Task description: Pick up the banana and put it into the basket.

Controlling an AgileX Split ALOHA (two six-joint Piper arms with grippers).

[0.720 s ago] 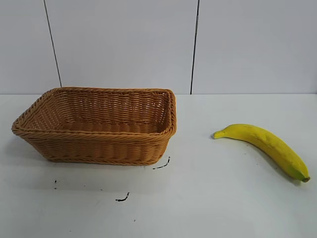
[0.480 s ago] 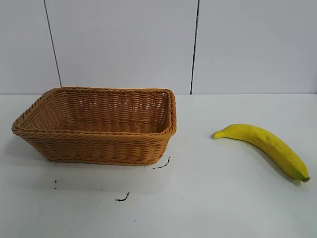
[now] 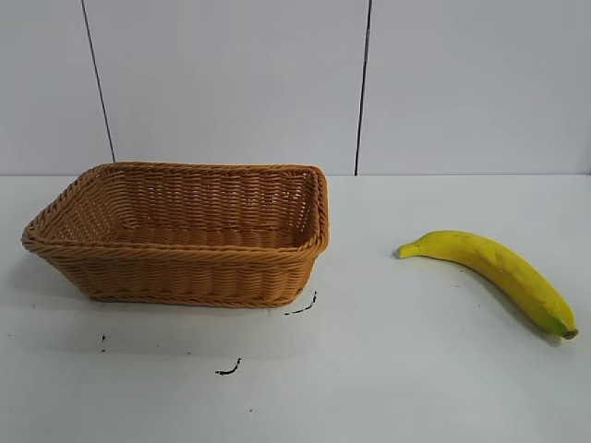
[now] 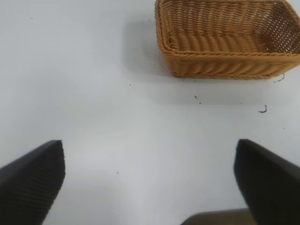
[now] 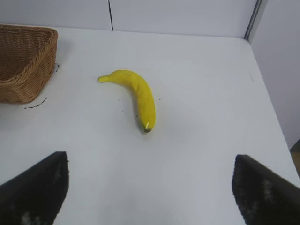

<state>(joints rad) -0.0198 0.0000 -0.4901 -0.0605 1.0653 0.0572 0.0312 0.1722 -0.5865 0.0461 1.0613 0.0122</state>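
Two things matter on this white table (image 3: pixel 388 388), and the bigger one comes first: the wicker basket (image 3: pixel 185 235) sits on the left half in the exterior view, empty, with a few dark scuff marks (image 3: pixel 229 369) on the surface just in front of it; the banana (image 3: pixel 494 272) lies well apart from it on the right half, flat on the table, nothing touching it. Its long axis runs on a diagonal, stem tip pointing toward the basket, dark blossom end trailing off toward the near right edge.

Neither arm shows in the exterior view. The right gripper (image 5: pixel 150 197) hangs above the table with its fingers (image 5: pixel 33 192) spread wide and nothing held; the banana (image 5: pixel 136 96) lies ahead of it, roughly centred between the jaws, with the blossom end nearer to it. The left gripper (image 4: pixel 150 187) is just as wide and just as empty, looking across bare table at the basket (image 4: pixel 225 42); no banana in its view.

So the right arm looks clearly nearer; I'd expect a reach forward and down, jaws set across the curve near mid-body.
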